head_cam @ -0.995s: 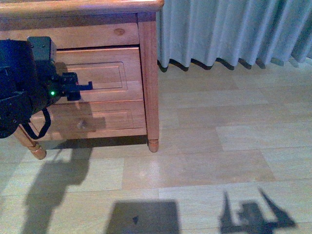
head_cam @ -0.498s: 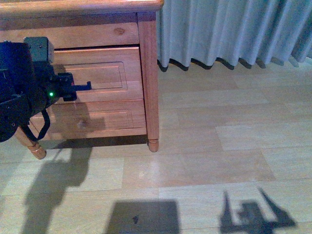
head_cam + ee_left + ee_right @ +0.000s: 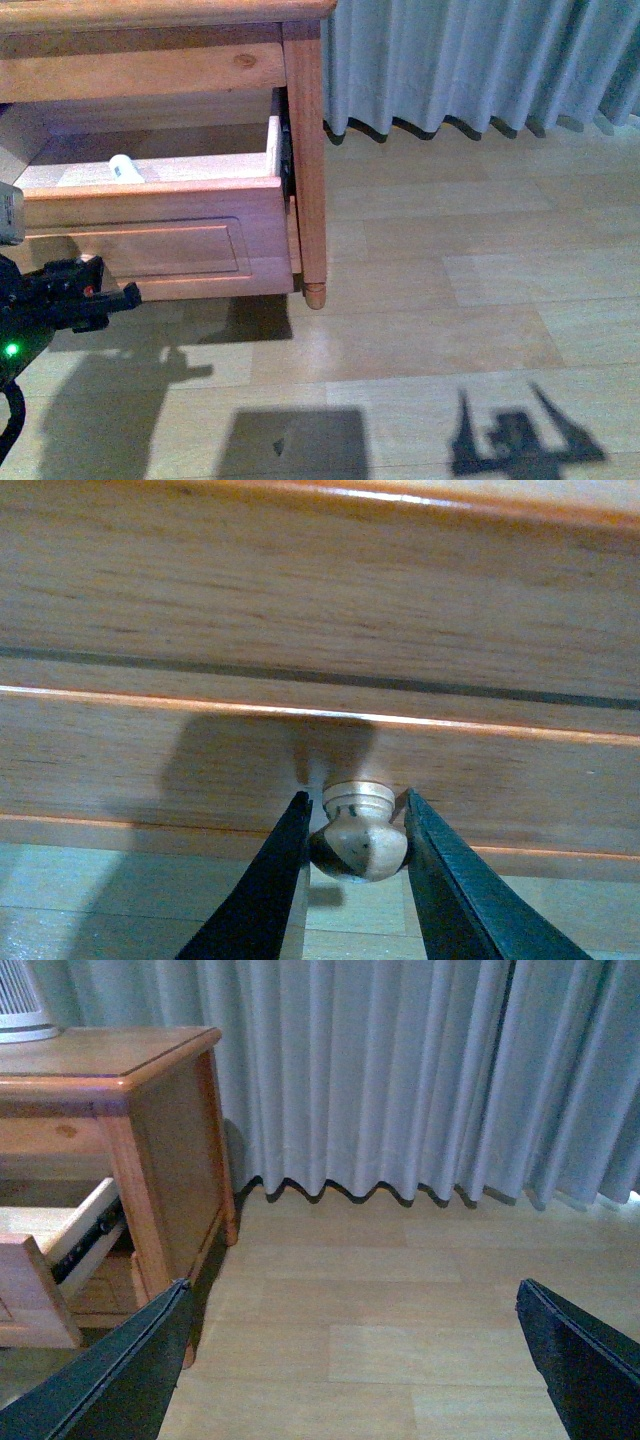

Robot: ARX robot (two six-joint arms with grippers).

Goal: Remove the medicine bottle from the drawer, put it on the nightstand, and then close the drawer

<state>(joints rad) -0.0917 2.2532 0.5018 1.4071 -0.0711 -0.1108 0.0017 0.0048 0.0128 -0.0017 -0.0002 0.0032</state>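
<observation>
The upper drawer (image 3: pixel 150 235) of the honey-brown nightstand (image 3: pixel 302 120) stands pulled well out. Inside it, near the front, a small white medicine bottle (image 3: pixel 126 169) lies on its side. My left gripper (image 3: pixel 355 825) is shut on the drawer's round metal knob (image 3: pixel 358 835), a black finger on each side; in the front view its black body (image 3: pixel 60 300) shows at the lower left. My right gripper (image 3: pixel 350 1360) is open and empty over the floor, right of the nightstand (image 3: pixel 165 1130); the open drawer's side (image 3: pixel 60 1250) shows there too.
A grey-blue curtain (image 3: pixel 480 60) hangs to the floor right of the nightstand. Pale wooden floorboards (image 3: pixel 450 300) spread in front. The base of a white ribbed appliance (image 3: pixel 20 1005) stands on the nightstand top. The lower drawer is hidden behind the open one.
The upper drawer was shut and now stands pulled well out, showing the white bottle inside. My left gripper has moved back toward me and down, holding the knob.
</observation>
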